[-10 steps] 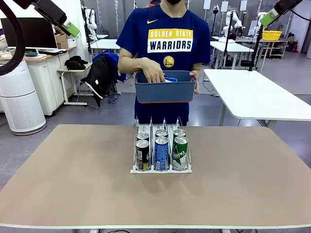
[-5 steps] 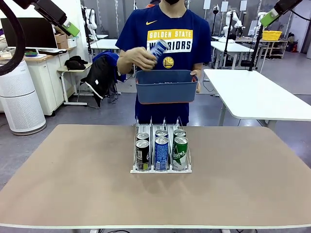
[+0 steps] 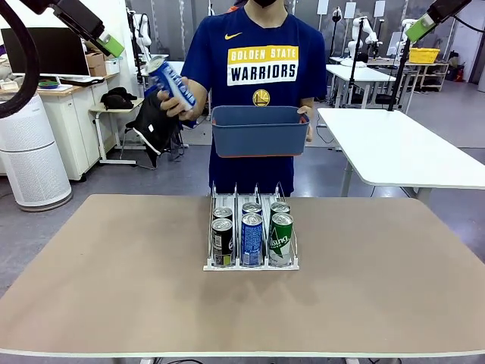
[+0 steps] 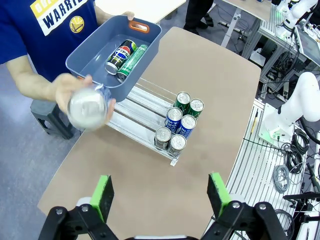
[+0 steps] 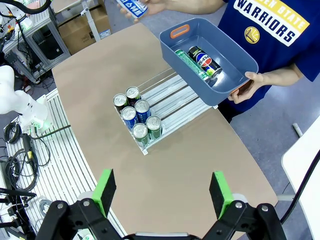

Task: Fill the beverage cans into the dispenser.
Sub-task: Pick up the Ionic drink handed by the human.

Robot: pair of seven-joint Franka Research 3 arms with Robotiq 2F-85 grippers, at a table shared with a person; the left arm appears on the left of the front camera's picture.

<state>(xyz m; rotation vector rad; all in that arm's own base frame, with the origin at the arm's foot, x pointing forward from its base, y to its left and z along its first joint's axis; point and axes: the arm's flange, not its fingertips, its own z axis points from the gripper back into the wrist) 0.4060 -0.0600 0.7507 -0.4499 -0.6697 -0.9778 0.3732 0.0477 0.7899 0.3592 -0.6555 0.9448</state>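
The dispenser stands mid-table with several beverage cans in its three lanes, two deep; it also shows from above. A person holds a blue-and-white can up in one hand, out toward my left arm. Their other hand carries a dark blue bin holding a black can and a green can. My left gripper hangs high over the table, open and empty. Just as high, my right gripper is open with nothing in it.
The brown table is bare around the rack. A white table stands at the far right, and an office desk and a chair with a black jacket stand at the far left.
The person took the blue-and-white can out of the bin and swung it up and out to picture left. Neither arm has moved.
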